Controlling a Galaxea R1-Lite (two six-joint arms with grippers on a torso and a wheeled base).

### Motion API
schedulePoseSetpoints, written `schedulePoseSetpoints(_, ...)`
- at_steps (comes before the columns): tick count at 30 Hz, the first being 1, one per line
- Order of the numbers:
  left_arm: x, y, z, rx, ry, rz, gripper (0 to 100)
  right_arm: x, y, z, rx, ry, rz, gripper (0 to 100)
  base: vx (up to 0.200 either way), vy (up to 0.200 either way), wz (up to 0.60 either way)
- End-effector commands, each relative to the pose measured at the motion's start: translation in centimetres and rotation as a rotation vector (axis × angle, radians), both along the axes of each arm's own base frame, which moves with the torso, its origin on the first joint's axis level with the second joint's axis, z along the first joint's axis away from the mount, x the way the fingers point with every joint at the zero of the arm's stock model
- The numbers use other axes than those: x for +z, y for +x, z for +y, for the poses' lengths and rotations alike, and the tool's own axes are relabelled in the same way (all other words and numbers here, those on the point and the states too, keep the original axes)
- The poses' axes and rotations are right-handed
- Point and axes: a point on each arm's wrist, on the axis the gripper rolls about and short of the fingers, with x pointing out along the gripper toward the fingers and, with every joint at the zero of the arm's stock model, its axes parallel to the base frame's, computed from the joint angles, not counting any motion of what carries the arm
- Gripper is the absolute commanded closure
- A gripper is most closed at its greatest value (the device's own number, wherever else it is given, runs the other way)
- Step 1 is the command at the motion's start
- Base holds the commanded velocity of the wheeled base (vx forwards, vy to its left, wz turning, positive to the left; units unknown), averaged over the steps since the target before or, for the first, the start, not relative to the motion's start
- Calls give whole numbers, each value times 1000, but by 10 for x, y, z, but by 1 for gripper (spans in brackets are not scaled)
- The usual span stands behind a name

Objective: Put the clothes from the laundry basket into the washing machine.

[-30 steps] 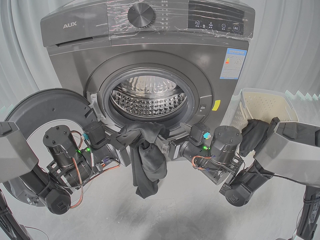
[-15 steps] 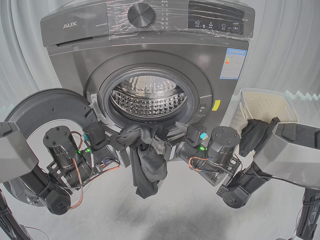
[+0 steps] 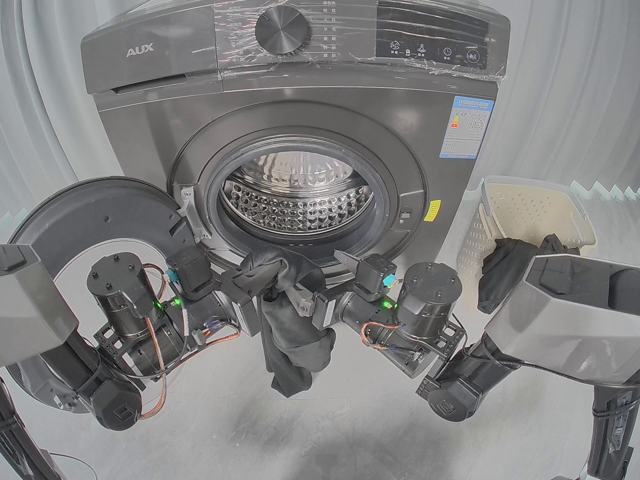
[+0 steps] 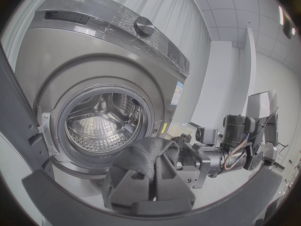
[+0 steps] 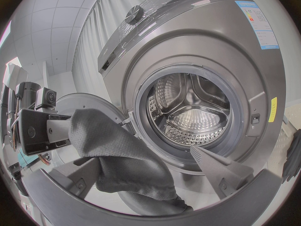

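while the washing machine [image 3: 293, 101] stands with its door swung open, the laundry basket [image 3: 533, 208] beside it holds another dark cloth [image 3: 503, 271]. the dark garment [image 3: 293, 341] hangs above the floor, just before the drum's lower rim, clenched in the left end effector [image 4: 152, 181]. the right end effector [image 3: 301, 299] is spread against it. loading seems underway; next, the garment needs lifting over the rim.

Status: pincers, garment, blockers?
Left pincer shut on garment; right pincer open, touching it. Garment hangs outside drum. Door open, nothing blocking.
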Motion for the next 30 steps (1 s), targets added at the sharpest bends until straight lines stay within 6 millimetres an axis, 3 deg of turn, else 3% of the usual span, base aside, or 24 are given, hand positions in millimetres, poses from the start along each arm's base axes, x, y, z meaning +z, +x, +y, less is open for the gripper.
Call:
schedulePoseSetpoints(1, -3, 0, -1, -3, 6, 11, 100, 2, 3, 4, -1, 16, -9, 0, 0, 0, 0)
schedulePoseSetpoints(2, -3, 0, -1, -3, 6, 11, 100, 2, 2, 3, -1, 18, -11, 0, 0, 0, 0)
schedulePoseSetpoints(3, -4, 0, 0, -1, 6, 14, 100, 3, 2, 3, -1, 22, -16, 100, 0, 0, 0)
schedulePoseSetpoints(9, -7, 4, -1, 5, 9, 23, 100, 7, -3, 4, 12, 34, -26, 100, 0, 0, 0)
schedulePoseSetpoints(16, -10, 5, 0, 8, 11, 33, 100, 20, -23, 0, 35, 41, -26, 100, 0, 0, 0)
schedulePoseSetpoints(17, -10, 5, 0, 6, 10, 34, 0, 22, -24, -1, 35, 42, -25, 100, 0, 0, 0)
schedulePoseSetpoints(30, -13, 8, -1, 8, 7, 47, 0, 48, -32, -13, 20, 95, -64, 100, 0, 0, 0)
